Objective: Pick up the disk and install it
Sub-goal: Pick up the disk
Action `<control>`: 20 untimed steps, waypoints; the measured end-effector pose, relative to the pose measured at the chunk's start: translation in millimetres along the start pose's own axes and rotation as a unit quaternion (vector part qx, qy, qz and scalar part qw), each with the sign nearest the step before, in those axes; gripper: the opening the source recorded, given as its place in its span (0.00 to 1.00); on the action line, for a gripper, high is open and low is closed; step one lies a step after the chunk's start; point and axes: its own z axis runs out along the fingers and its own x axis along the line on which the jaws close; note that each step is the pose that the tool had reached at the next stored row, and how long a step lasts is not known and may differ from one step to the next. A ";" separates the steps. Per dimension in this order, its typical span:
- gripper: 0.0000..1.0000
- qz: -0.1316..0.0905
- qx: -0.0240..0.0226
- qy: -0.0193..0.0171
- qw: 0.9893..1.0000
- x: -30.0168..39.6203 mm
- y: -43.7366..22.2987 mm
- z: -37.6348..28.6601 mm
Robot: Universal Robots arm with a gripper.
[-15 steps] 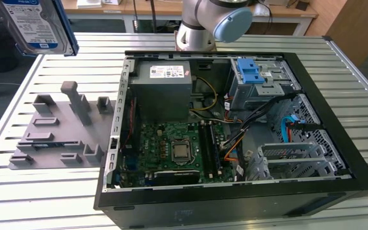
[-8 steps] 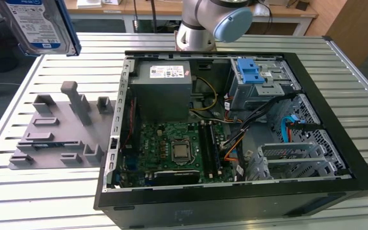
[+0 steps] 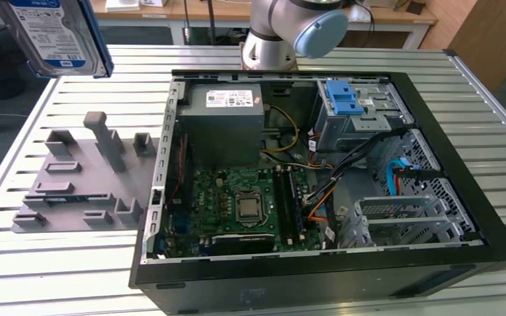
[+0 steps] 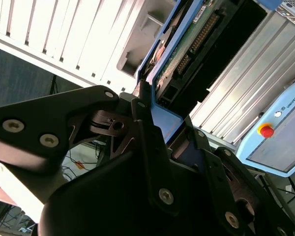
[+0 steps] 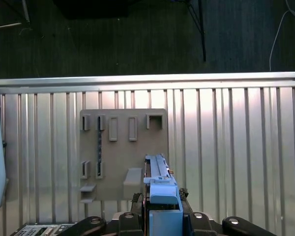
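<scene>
Disk (image 3: 53, 33) was up in the air, clear of everything, at the exterior view's left and well apart from the open computer case (image 3: 323, 286). The gripper (image 4: 163, 115) had its jaws clamped across the blue carrier frame, one finger on each side. My read is that this grip kept the circuit-board face and connector end free of contact. In the first wrist view the disk hung edge-on over the grey fixture plate (image 5: 123, 147). The slots I could see on the plate were empty except for one pair holding a thin board, so the pick looked done and the install not yet. The case lay on its side, open side up. The grey power-supply box (image 3: 222, 128), the motherboard (image 3: 235, 201) and the perforated drive cage (image 3: 363, 125) with its blue latch (image 3: 344, 99) were all exposed, presumably laid that way for top-down access. The arm (image 3: 292, 26) rose from just behind the case. Case and plate sat side by side on a ribbed aluminium counter (image 3: 60, 270), slats running across, bare metal. A dark floor (image 5: 137, 34) with some cables lay past the counter's edge. A teach pendant (image 4: 280, 142) with a red stop button was parked near the counter.
</scene>
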 end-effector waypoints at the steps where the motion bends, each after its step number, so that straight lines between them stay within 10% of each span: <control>1: 0.36 0.000 0.000 0.000 1.000 0.8 -0.6 0.0; 20: 0.36 0.000 0.000 0.000 1.000 8.3 -10.4 -0.2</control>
